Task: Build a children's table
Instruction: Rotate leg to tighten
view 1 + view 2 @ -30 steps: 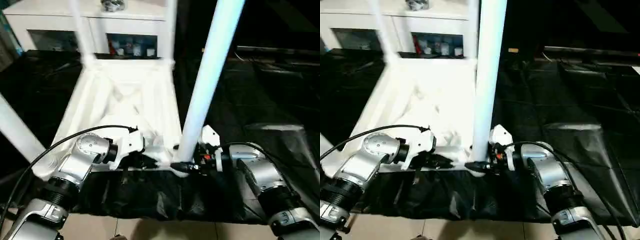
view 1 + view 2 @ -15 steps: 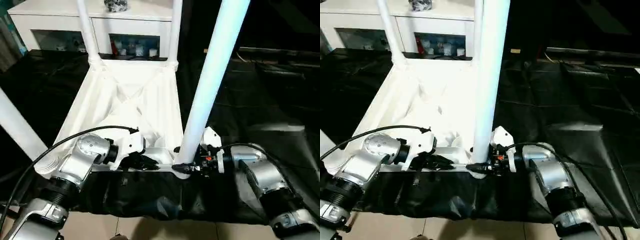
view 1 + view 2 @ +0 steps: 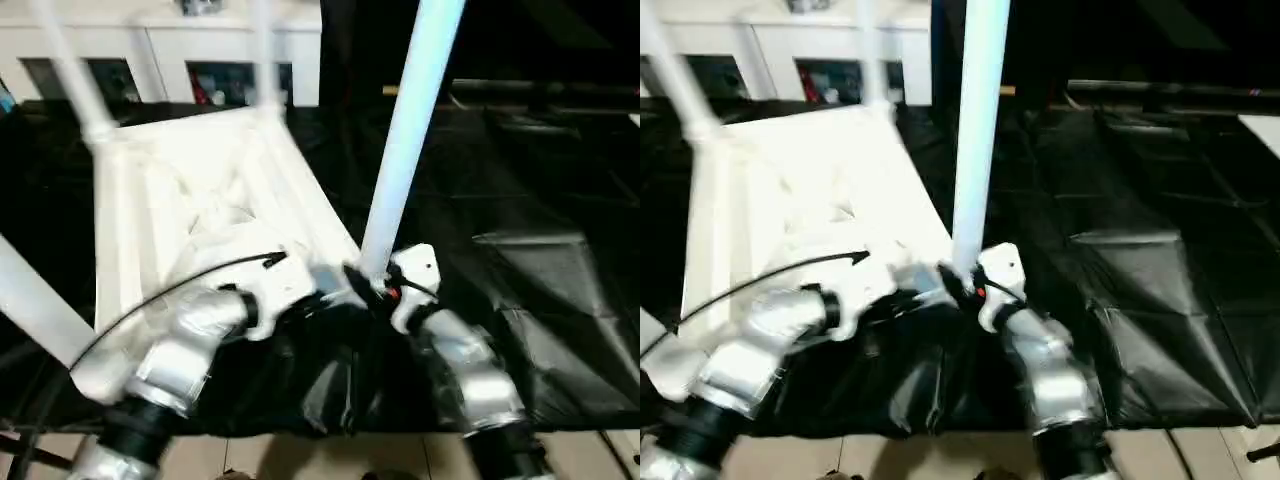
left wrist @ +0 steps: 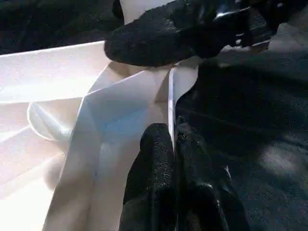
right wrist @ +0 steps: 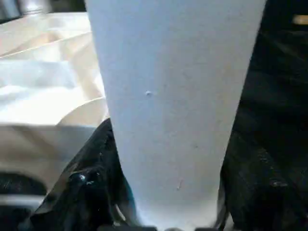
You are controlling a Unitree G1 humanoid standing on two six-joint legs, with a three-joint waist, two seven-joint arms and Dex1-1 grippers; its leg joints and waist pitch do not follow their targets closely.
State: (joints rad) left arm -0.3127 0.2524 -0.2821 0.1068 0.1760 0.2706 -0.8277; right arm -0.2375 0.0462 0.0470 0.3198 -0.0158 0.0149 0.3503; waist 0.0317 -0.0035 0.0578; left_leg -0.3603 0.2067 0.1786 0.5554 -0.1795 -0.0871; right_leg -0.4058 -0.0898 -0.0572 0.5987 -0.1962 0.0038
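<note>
Children's table [image 3: 190, 200] lying upside down on a black sheet [image 3: 520, 300], ribbed underside facing up, legs pointing upward. Near corner turned toward the robot, right at the sheet's front part.

Left gripper [image 4: 173, 137] pinched closed on the thin edge wall of the table top near that corner — both black fingers [image 4: 154, 154] pressed together with the white rim between them, as seen in the left wrist view. Silver left forearm [image 3: 185, 340] reaching in from the lower left, a black cable [image 3: 170, 290] arching over it.

Right gripper [image 3: 365, 285] clasped around the base of the nearest leg [image 3: 405, 130], black fingers [image 5: 86, 183] on either side of the round white shaft — jaws standing fairly wide, matched to the leg's thickness. Leg rising steeply from the corner, leaning slightly to the right toward its top.

White cabinet [image 3: 180, 50] with glass doors behind the table, at the far edge.
</note>
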